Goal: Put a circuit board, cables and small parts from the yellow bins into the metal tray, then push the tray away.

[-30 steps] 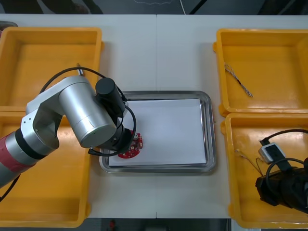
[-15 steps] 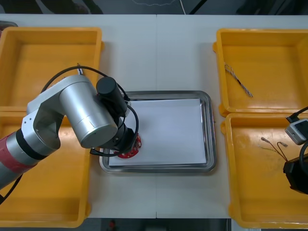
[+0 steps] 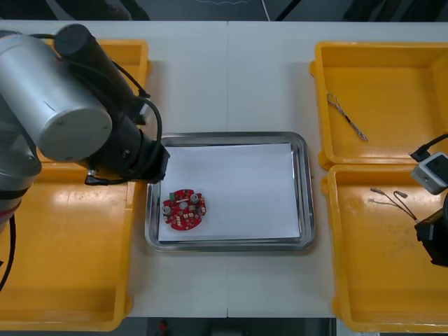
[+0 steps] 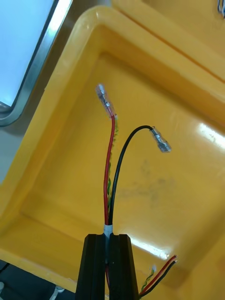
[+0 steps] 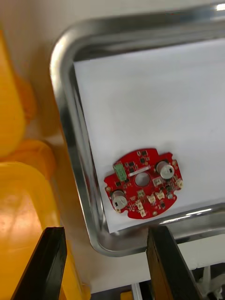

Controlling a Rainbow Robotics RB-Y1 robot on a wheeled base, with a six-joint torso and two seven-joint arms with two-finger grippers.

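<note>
One round red circuit board (image 3: 183, 209) lies on the white inside of the single metal tray (image 3: 305, 189), in its near left corner. Four yellow bins (image 3: 320, 105) flank the tray, two on each side. The left gripper (image 5: 107, 232) hangs wide open above the tray's left rim. In the nearer bin right of the tray, the right gripper (image 4: 108, 240) pinches one red and black cable (image 4: 111, 178), a clamp the right wrist view makes plain. The front view adds one twisted cable (image 3: 346, 117) in the farther bin right of the tray.
</note>
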